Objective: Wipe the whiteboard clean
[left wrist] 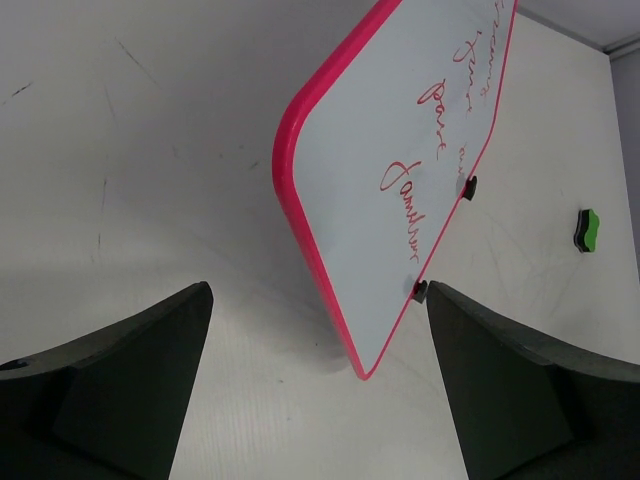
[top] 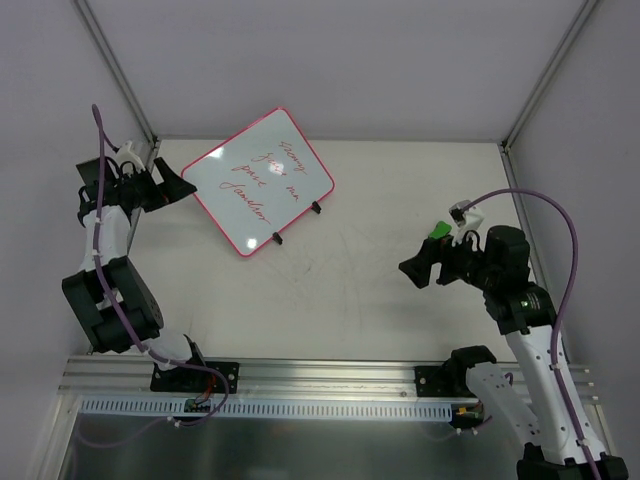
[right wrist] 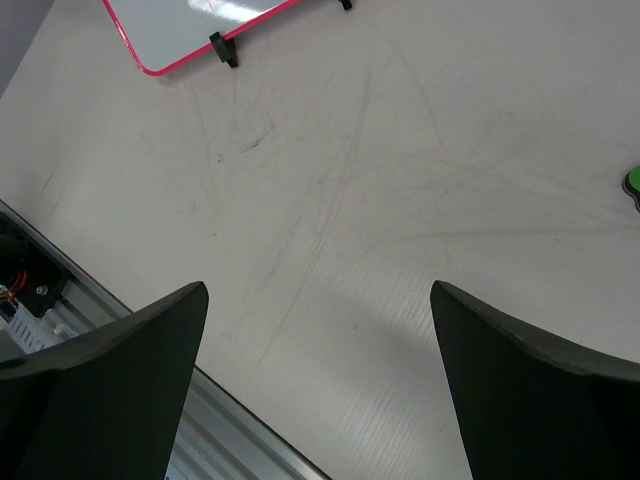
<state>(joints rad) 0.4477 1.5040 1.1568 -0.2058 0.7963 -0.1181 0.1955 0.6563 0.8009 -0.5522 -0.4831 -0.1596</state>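
The whiteboard [top: 262, 180] lies at the back left of the table, with a pink-red rim, red handwriting and two black clips [top: 316, 207] on its right edge. My left gripper [top: 183, 188] is open and empty at the board's left corner. In the left wrist view the board's [left wrist: 400, 150] near corner sits between my open left gripper's [left wrist: 318, 290] fingers without touching them. The green eraser [top: 437, 231] lies just behind my right gripper [top: 415, 268], which is open and empty above bare table. The right wrist view shows the right gripper [right wrist: 318, 290], a corner of the board [right wrist: 190, 25] and the eraser's edge [right wrist: 633, 185].
A metal rail [top: 320, 375] runs along the table's near edge and shows in the right wrist view [right wrist: 60, 300]. Frame posts and white walls close off the back and sides. The eraser also shows far right in the left wrist view [left wrist: 587, 229].
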